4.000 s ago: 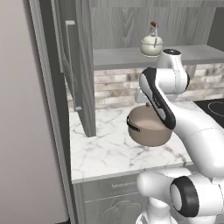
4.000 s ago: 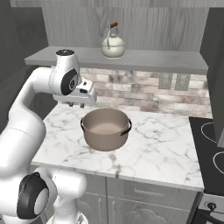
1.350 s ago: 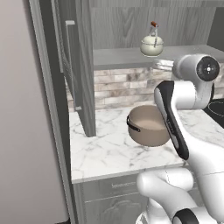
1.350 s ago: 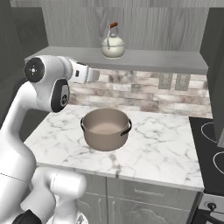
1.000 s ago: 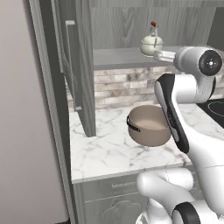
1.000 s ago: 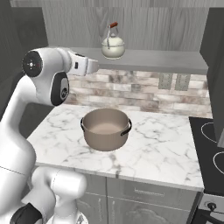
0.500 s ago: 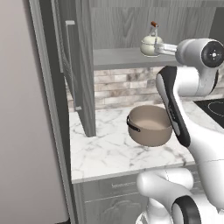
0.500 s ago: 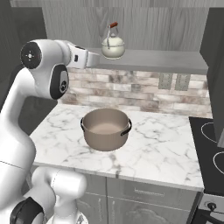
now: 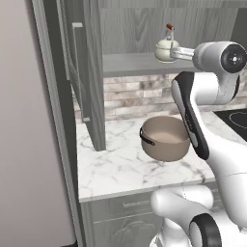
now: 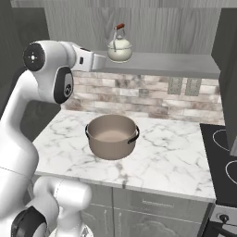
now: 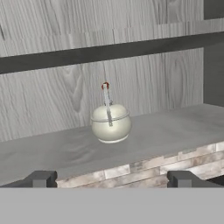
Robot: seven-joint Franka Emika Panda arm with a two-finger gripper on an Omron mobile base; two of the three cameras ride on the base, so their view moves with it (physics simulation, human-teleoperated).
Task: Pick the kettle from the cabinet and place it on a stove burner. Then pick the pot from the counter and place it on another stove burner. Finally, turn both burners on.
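Kettle point(image 11: 110, 123): you have it standing upright on the grey shelf of the cabinet point(image 9: 135, 62), its arched handle with the reddish-brown bar pointing up; in your hand view it sits centred on the shelf, between the two finger tips and beyond them.
Gripper point(image 11: 112, 179): you see its two dark finger tips standing wide apart at the bottom of the hand view, with nothing between them; it holds nothing. From the base views you find the hand raised to shelf height, just beside the kettle and level with it; whether it touches the kettle you cannot tell from there.
Pot point(image 10: 112, 136): you find it on the counter point(image 10: 166, 159), below the shelf and in front of the brick backsplash point(image 10: 152, 95), open side up, with its small black loop handles at the sides.
Cabinet door point(image 9: 84, 72): you see it swung open at the left of the left base view, its long bar handle facing you.
Stove burners point(image 10: 229, 155): you can make out thin white circles on the black cooktop at the right edge of the right base view, right of the counter and well apart from the pot.
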